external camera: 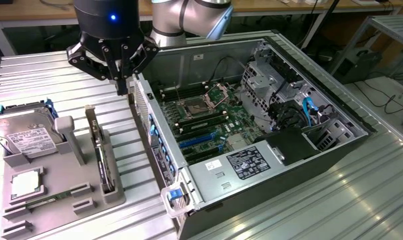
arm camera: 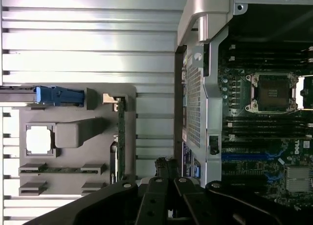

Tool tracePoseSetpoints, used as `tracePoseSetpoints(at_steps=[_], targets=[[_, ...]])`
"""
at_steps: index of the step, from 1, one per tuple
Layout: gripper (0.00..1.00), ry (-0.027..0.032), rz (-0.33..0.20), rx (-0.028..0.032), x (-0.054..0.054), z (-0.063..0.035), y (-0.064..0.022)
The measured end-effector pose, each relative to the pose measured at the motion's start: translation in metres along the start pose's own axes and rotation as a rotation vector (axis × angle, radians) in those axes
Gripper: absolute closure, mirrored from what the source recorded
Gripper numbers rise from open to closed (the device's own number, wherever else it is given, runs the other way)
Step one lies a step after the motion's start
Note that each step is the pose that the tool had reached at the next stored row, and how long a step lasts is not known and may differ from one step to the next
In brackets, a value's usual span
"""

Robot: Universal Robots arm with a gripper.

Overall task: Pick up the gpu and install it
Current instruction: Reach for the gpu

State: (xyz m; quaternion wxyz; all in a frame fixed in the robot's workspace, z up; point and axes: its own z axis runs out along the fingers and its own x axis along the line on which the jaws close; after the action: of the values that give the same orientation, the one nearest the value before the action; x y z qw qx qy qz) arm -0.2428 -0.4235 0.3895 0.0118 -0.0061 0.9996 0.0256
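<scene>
The gpu (external camera: 101,152) is seen standing on edge in a slot of the grey holder (external camera: 58,212), untouched, just beside the open computer case (external camera: 188,55). The gripper (external camera: 123,86) is held above the gap between card and case, its fingers drawn together on nothing. A descent made this way would likely jab the card's top edge (thin, probably fragile) rather than straddle it, or the case wall could be struck.
</scene>
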Motion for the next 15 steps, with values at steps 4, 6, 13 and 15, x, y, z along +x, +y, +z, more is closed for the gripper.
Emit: tracePoseSetpoints(at_steps=[4, 6, 13, 15], targets=[[0.89, 0.0003, -0.005, -0.0001, 0.005, 0.0002, -0.0021], [0.89, 0.0004, -0.008, -0.0002, 0.008, 0.0003, -0.0031], [0.89, 0.001, -0.019, -0.0005, 0.017, 0.0007, -0.0066], [0.89, 0.0011, -0.022, -0.0005, 0.02, 0.0007, -0.0076]])
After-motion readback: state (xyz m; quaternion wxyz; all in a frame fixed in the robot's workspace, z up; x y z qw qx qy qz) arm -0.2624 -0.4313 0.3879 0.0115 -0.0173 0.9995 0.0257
